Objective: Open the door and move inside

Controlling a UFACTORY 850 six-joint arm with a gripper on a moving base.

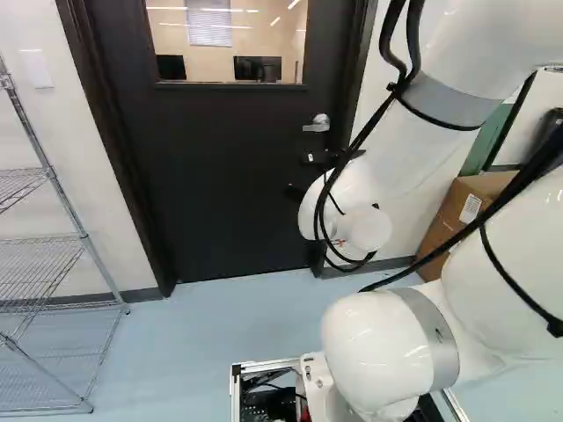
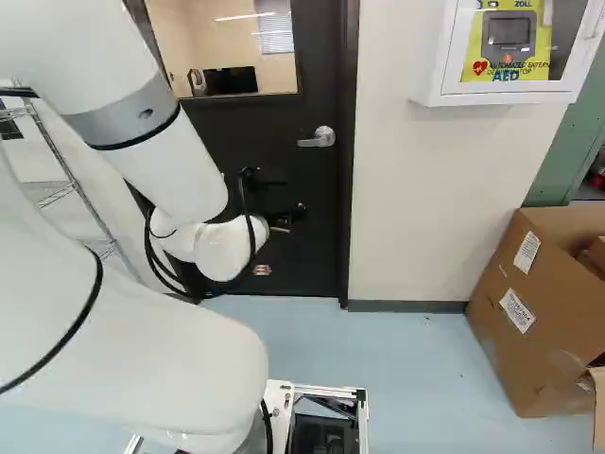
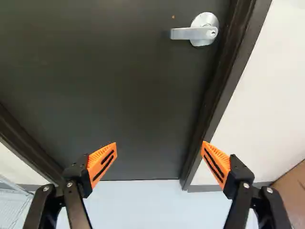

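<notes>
Door shut in its dark frame, seen ahead of the white arm. The silver handle sits near one edge of the door, its lever level and pointing inward across the panel; in both base views it lies below the window, through which dark monitors are visible. The black gripper is held before the door, its two fingers spread wide with nothing between the orange pads; the handle is beyond them, apart from both. One finger appears over the door panel, the other over the frame on the handle side. A wire shelf stands at the left of the left base view. In the right base view, a white wall cabinet hangs above and left of a cardboard box on the pale blue floor.
</notes>
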